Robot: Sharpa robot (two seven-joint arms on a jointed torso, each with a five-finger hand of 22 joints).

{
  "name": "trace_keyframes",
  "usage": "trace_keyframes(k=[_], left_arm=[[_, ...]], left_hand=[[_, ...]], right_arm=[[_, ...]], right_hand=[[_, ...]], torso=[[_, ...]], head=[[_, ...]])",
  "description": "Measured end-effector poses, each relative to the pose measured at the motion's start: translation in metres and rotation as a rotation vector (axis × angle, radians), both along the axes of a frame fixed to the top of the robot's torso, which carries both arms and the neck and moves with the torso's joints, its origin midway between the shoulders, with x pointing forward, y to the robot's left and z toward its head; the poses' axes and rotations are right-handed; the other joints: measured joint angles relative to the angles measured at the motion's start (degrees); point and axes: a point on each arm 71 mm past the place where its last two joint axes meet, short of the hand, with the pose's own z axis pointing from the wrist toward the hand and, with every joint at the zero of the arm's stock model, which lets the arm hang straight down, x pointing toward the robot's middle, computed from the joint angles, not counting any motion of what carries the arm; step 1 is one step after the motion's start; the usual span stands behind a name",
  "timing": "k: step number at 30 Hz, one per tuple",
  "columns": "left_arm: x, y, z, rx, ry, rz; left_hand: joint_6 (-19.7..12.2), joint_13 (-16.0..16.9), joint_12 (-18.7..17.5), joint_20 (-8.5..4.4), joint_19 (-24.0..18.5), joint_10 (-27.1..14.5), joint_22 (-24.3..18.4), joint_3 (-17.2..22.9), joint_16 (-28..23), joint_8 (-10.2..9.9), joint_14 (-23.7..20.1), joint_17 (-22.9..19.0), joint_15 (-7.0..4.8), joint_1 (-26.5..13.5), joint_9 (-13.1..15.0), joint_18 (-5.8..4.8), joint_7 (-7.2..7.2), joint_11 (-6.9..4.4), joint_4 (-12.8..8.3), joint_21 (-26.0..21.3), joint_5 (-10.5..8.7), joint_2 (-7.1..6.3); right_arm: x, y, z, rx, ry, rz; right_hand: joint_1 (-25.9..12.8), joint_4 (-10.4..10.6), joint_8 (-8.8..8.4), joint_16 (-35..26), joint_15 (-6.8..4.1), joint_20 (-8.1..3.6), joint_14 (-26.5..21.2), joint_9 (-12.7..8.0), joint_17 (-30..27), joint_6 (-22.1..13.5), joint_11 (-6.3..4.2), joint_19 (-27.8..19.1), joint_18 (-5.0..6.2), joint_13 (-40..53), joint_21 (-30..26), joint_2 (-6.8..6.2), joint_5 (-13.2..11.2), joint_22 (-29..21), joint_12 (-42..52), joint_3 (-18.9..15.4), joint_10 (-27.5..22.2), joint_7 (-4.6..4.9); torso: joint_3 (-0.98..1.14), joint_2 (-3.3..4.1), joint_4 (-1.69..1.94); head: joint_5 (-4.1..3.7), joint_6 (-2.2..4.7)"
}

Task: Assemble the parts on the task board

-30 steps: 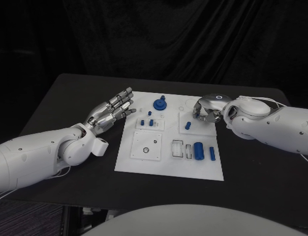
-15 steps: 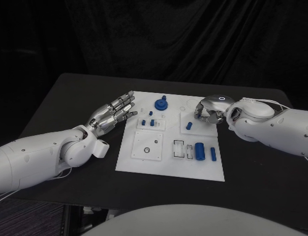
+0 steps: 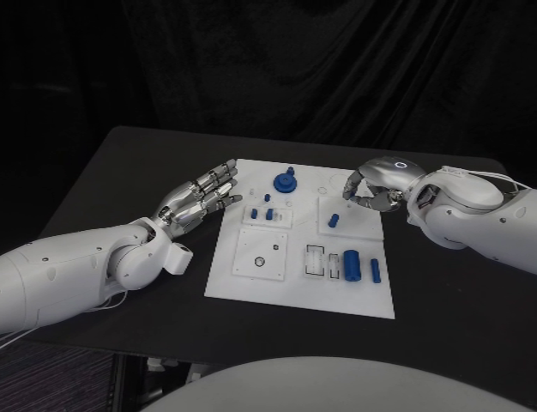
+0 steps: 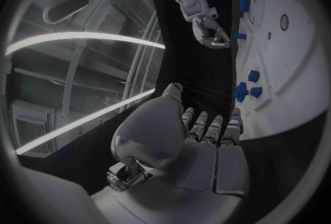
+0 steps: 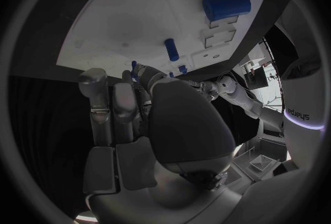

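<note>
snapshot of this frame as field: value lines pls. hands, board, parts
left hand: fingers apart, holds nothing, at the task board's left edge
right hand: fingers curled in, over the board's far right corner; whether it holds a part cannot be told
task board: white plate, mid-table
parts: blue round knob at far edge; thick blue cylinder and slim blue bar lying near right; small blue peg near the right hand

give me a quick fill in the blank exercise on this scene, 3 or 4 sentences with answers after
1. The white board lies on a ____ table.
2. The small parts on the board are ____ in colour.
3. The left hand holds ____, its fingers apart.
4. The right hand is over the board's ____ right corner.

Missing words: black; blue; nothing; far
</note>
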Motion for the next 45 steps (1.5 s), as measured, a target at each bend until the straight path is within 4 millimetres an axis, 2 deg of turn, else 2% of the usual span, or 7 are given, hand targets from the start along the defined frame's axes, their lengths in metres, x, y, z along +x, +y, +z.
trace_keyframes(k=[6,11,18,25,30,38,45], left_arm=[[0.000,-0.001,0.000,0.000,0.000,-0.001],[0.000,-0.002,0.000,-0.001,0.000,-0.002],[0.001,-0.002,0.000,0.000,0.000,-0.001],[0.001,-0.003,-0.001,-0.001,0.000,-0.003],[0.001,-0.003,-0.001,-0.002,0.000,-0.004],[0.002,-0.006,-0.002,-0.002,0.000,-0.007],[0.002,-0.008,-0.003,-0.004,0.002,-0.011]], left_hand=[[0.00,0.00,0.00,-0.01,0.01,0.00,-0.01,0.00,0.00,0.00,0.00,-0.01,0.00,0.00,0.00,0.00,0.00,0.00,0.00,0.00,0.00,0.00],[0.00,-0.01,0.23,-0.01,0.01,0.00,-0.07,0.00,0.00,0.00,0.00,-0.01,0.00,0.00,0.00,0.00,0.00,0.00,0.00,0.00,0.00,0.00],[0.00,-0.01,0.23,-0.01,0.01,0.19,-0.18,0.00,0.00,0.00,0.00,-0.02,0.00,0.00,-0.01,0.00,0.00,0.18,0.01,0.00,0.00,0.00],[0.33,0.07,0.45,-0.01,0.00,0.36,-0.24,0.25,0.00,0.22,-0.01,-0.02,0.00,0.00,0.07,0.00,0.33,0.35,-0.24,0.00,0.18,0.00],[0.40,0.07,0.45,-0.01,0.00,0.36,-0.25,0.25,0.00,0.22,-0.01,-0.02,-0.01,0.00,0.07,0.00,0.40,0.35,-0.23,0.00,0.21,0.00],[0.40,0.06,0.44,-0.01,0.00,0.36,-0.35,0.40,0.00,0.22,-0.22,-0.02,0.20,0.00,0.07,-0.01,0.40,0.35,-0.39,0.00,0.21,0.00],[0.40,0.06,0.44,-0.01,0.00,0.32,-0.40,0.40,0.00,0.22,-0.01,-0.03,0.41,0.25,0.07,0.00,0.40,0.74,-0.39,0.00,0.21,0.25]], right_arm=[[-0.007,0.008,0.016,0.019,-0.037,0.034],[-0.017,0.022,0.020,0.032,-0.041,0.076],[-0.043,0.067,0.023,0.011,-0.053,0.223],[-0.062,0.104,0.015,-0.036,-0.066,0.347],[-0.067,0.121,0.005,-0.062,-0.058,0.391],[-0.068,0.138,-0.010,-0.096,-0.041,0.420],[-0.068,0.146,-0.015,-0.111,-0.035,0.434]], right_hand=[[0.22,0.00,0.00,0.00,0.00,0.00,0.00,0.06,-0.05,0.00,0.00,0.00,0.00,-0.01,0.00,-0.22,-0.05,0.00,0.03,0.00,0.00,0.00],[0.22,0.00,0.22,0.03,0.00,0.00,0.00,0.06,-0.12,-0.10,0.19,0.00,0.00,-0.01,0.00,-0.22,-0.43,-0.01,0.02,0.00,0.19,0.10],[0.21,0.00,-0.01,0.29,0.00,0.00,0.00,0.10,-0.47,-0.60,0.00,0.00,0.00,-0.21,-0.39,-0.23,-0.92,0.00,0.07,0.00,1.26,0.60],[0.21,0.00,-0.18,0.00,0.00,0.00,0.00,0.15,-0.73,-0.37,-0.32,0.00,0.00,-0.24,-0.39,-0.23,-0.93,-0.01,0.36,0.00,1.94,0.36],[0.21,0.00,-0.56,-0.23,0.00,0.00,0.00,0.15,-1.01,-0.36,-0.31,0.00,0.00,-0.24,-0.83,-0.23,-0.93,0.00,0.36,0.00,1.94,0.35],[0.46,-0.18,-1.24,-1.59,0.04,-0.10,-0.57,0.01,-2.18,-0.54,-0.31,-0.72,0.00,-0.49,-2.74,-0.49,-0.93,-0.01,-0.09,0.18,1.93,0.53],[0.46,-0.18,-1.24,-1.59,0.04,-0.10,-0.57,0.01,-2.09,-0.55,-0.30,-0.72,0.00,-0.53,-2.83,-0.49,-1.15,-0.01,-0.09,0.18,1.93,0.53]], torso=[[-0.03,-0.02,0.07],[-0.03,0.01,0.05],[-0.03,0.01,-0.01],[0.04,0.08,0.05],[0.08,0.10,0.05],[0.03,0.03,0.27],[-0.06,0.03,0.28]], head=[[-0.08,0.00],[0.34,0.00],[0.97,0.00],[1.02,0.00],[1.22,0.00],[1.12,0.00],[1.53,0.00]])
